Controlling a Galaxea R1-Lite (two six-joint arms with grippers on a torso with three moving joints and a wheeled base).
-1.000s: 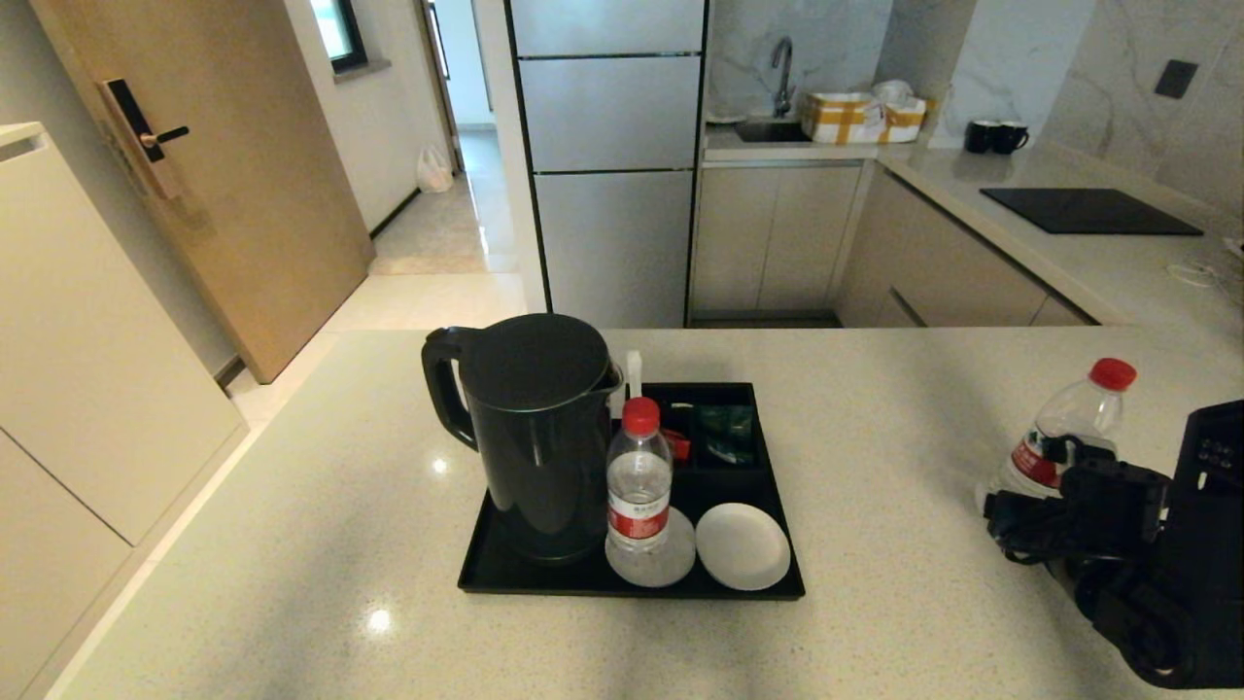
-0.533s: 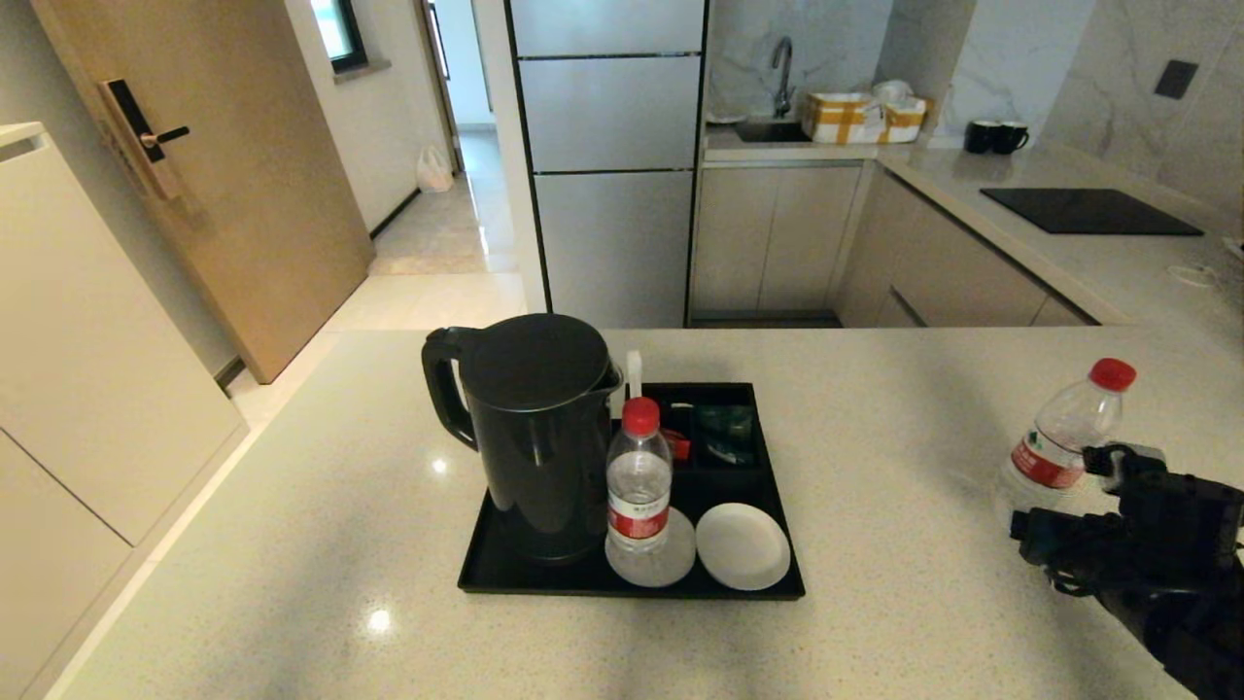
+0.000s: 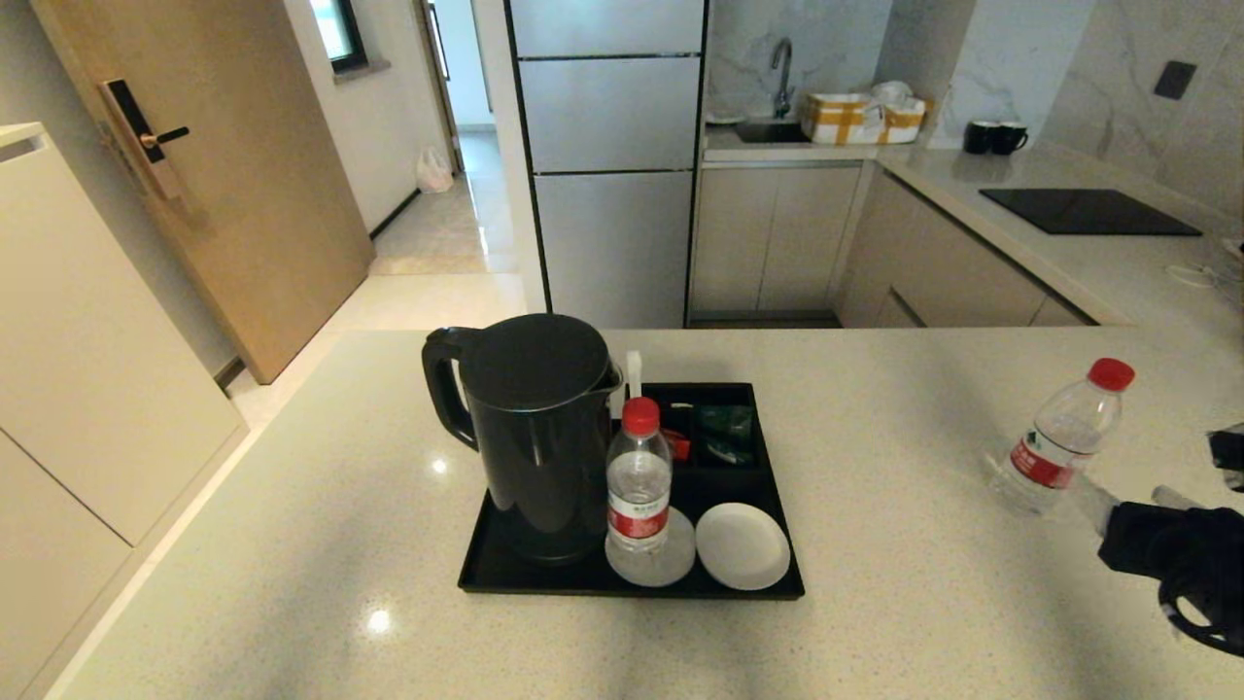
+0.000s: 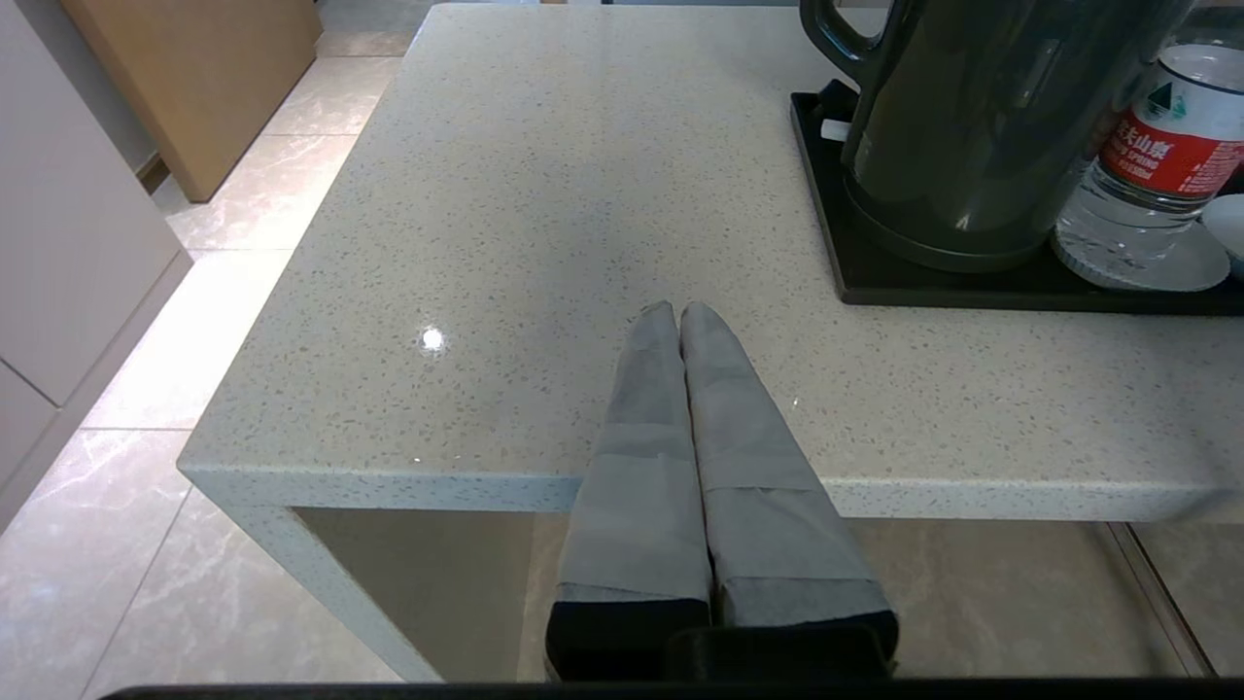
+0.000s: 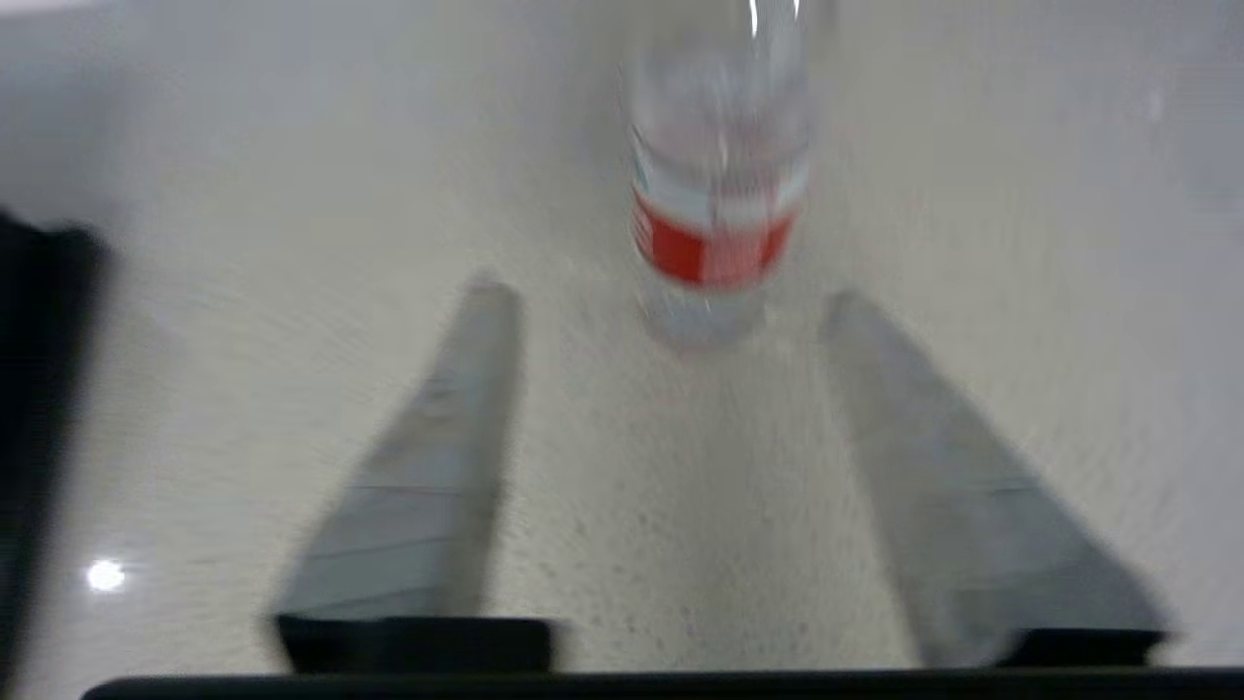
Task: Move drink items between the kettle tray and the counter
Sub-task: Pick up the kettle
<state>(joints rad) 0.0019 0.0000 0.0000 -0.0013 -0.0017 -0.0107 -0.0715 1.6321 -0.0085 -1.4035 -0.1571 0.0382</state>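
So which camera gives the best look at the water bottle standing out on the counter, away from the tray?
The head view: the water bottle shows whole and sharp there, red cap to base, upright on the counter. The right wrist view catches it blurred, top cut off, beyond the open right claw. The left wrist view misses it.

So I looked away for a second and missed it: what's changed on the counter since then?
The right gripper has let go of the bottle on the counter and drawn back toward the robot, fingers open; that bottle stands free. The kettle, the tray, the bottle on the tray and the shut left gripper have not moved.
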